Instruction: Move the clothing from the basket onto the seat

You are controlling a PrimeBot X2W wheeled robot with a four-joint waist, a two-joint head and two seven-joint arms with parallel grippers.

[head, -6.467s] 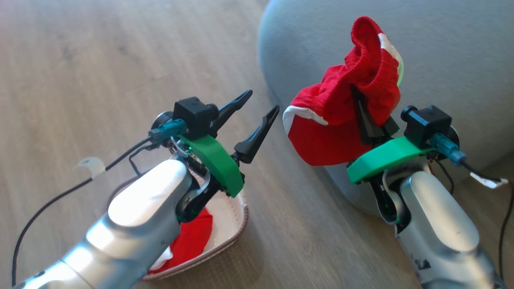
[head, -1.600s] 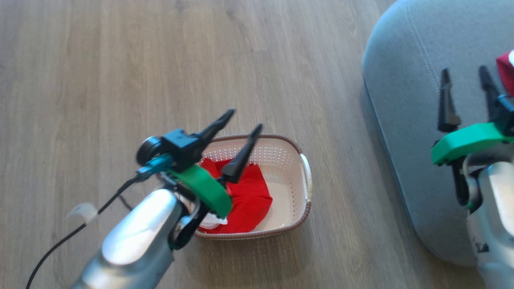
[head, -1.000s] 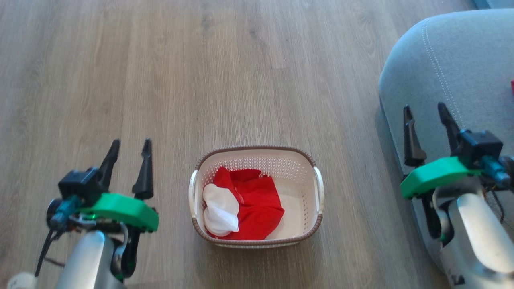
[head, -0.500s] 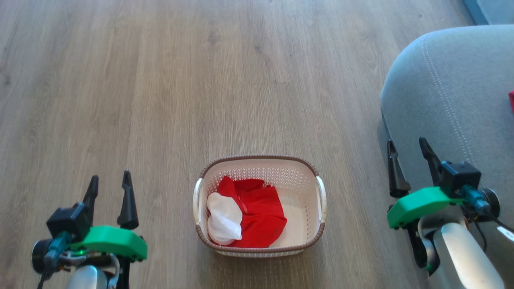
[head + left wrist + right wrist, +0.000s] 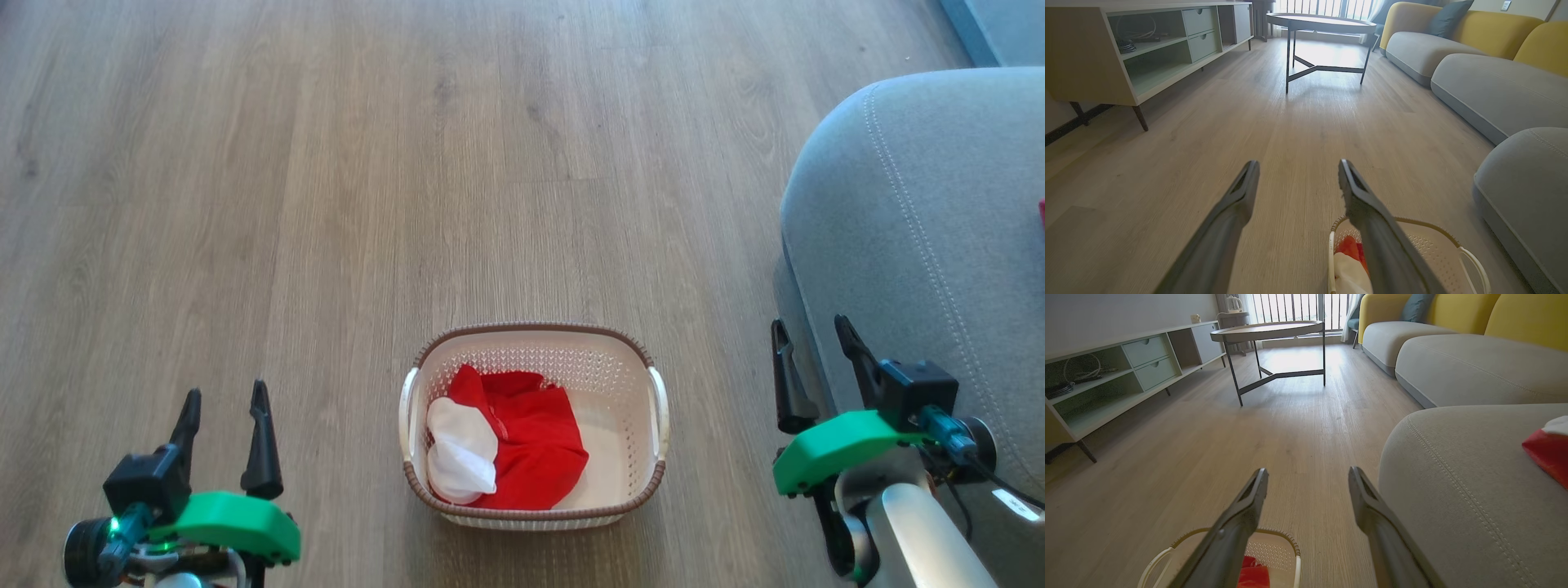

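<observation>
One basket point(image 5: 531, 329) stands on the wood-plank floor point(image 5: 326, 204). It is an oval of cream plastic with perforated walls, a brown woven-look rim and two white side handles. Two pieces of clothing lie in its left and middle: a crumpled red garment point(image 5: 535, 445) and a white cloth point(image 5: 461, 445) resting against it on the left. The right end of the basket bottom is bare.

One seat point(image 5: 914, 245) stands to the right of the basket and apart from it. It is a big grey fabric cushion with a rounded corner and a double line of pale stitching. A third piece point(image 5: 1547, 455), red with a white edge, lies on top of it.

There are two grippers, each with two long, dark, tapered fingers above a green collar. The left gripper point(image 5: 227, 389) hangs over the floor well left of the basket, its fingers spread apart. The right gripper point(image 5: 809, 322) hangs right of the basket beside the seat's edge, its fingers also spread. The basket sits between them, and neither gripper touches the clothing.

Farther off stand one round table point(image 5: 1321, 22) on thin metal legs, one long low cabinet point(image 5: 1094, 61) and a sofa point(image 5: 1494, 81) with grey cushions and yellow backs.
</observation>
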